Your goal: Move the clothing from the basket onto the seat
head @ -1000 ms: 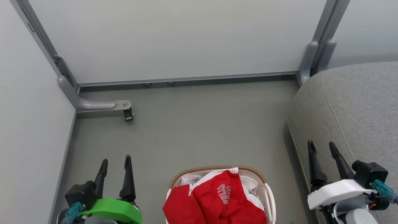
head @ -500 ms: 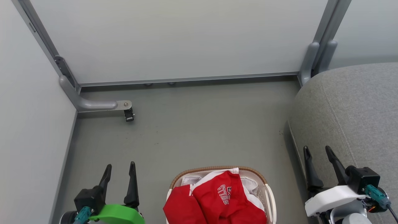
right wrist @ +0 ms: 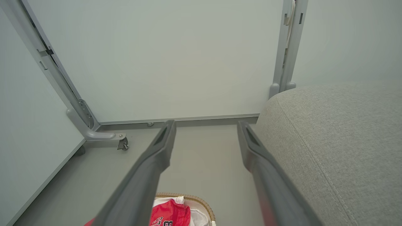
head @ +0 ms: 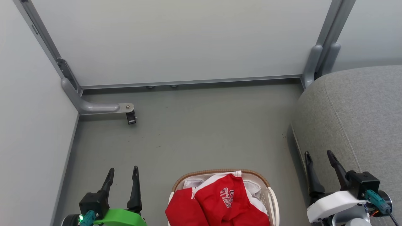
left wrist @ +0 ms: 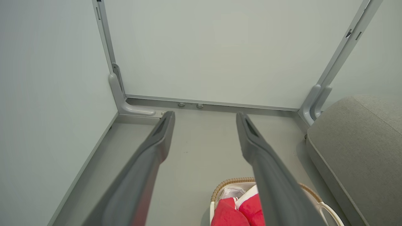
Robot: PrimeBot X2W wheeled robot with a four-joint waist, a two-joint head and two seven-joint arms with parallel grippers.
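Note:
Red clothing [head: 220, 204] with white trim and "BULLS" lettering is piled in the cream basket [head: 220, 172] at the bottom centre of the head view. The clothing [left wrist: 234, 215] and basket rim [left wrist: 232, 181] appear low in the left wrist view, and the clothing [right wrist: 169, 214] with the basket [right wrist: 201, 201] low in the right wrist view. The grey seat [head: 355, 119] fills the right side. My left gripper [head: 123, 171] stands open left of the basket, holding nothing. My right gripper [head: 317, 153] stands open right of the basket, in front of the seat, and holds nothing.
Pale partition panels [head: 176, 40] close off the back and left of the grey floor [head: 194, 131]. A grey bracket foot with a small caster [head: 130, 116] juts out from the left rear corner. Another upright post [head: 317, 59] stands by the seat's far corner.
Both grippers have drawn back toward the bottom of the head view, staying open. The picture has shifted slightly downward. The clothing and basket have not moved.

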